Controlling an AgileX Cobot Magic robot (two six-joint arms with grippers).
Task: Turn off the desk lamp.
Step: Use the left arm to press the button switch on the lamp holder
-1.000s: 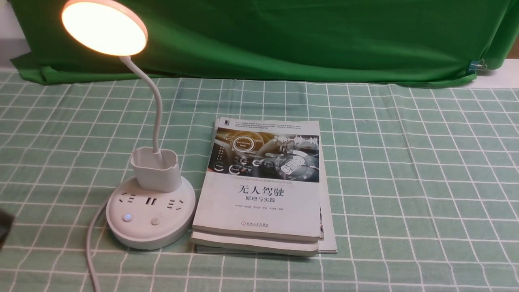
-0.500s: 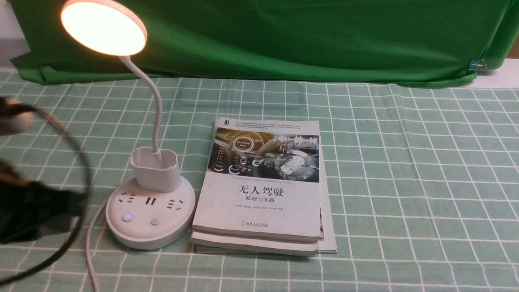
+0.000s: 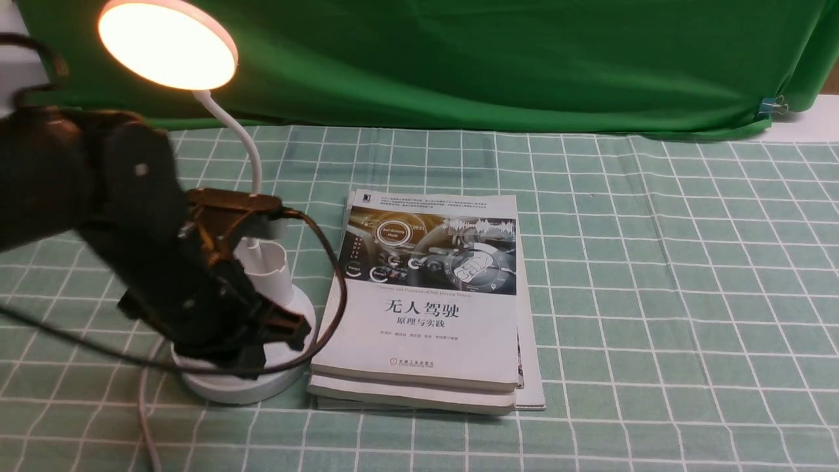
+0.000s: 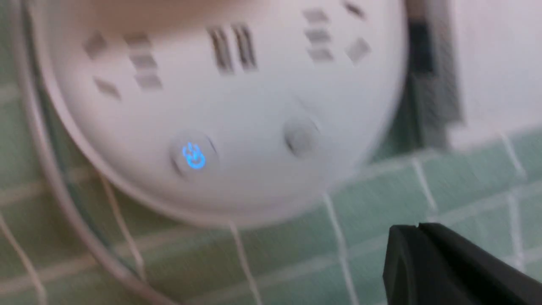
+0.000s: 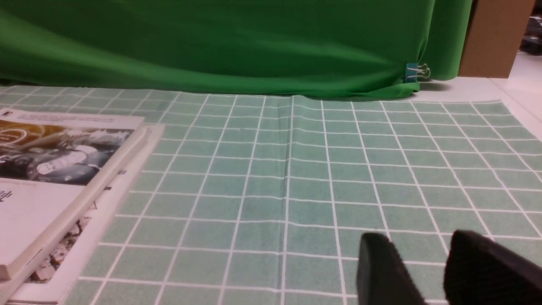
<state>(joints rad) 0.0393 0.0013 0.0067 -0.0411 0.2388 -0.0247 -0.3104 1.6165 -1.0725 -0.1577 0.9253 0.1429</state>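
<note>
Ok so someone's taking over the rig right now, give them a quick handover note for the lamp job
Left end effector: looks shut, nothing held, over the lamp's base area, not on either button.
Right end effector: open, nothing held, out on the right side.
Desk lamp: on the left, beside the stacked books. Its base has a blue-lit power button and a plain button.
Done: left arm is at the lamp; the light is on.
Left: press a button, probably the plain or the lit one; I can't tell which controls the light. Then check it's dark.
</note>
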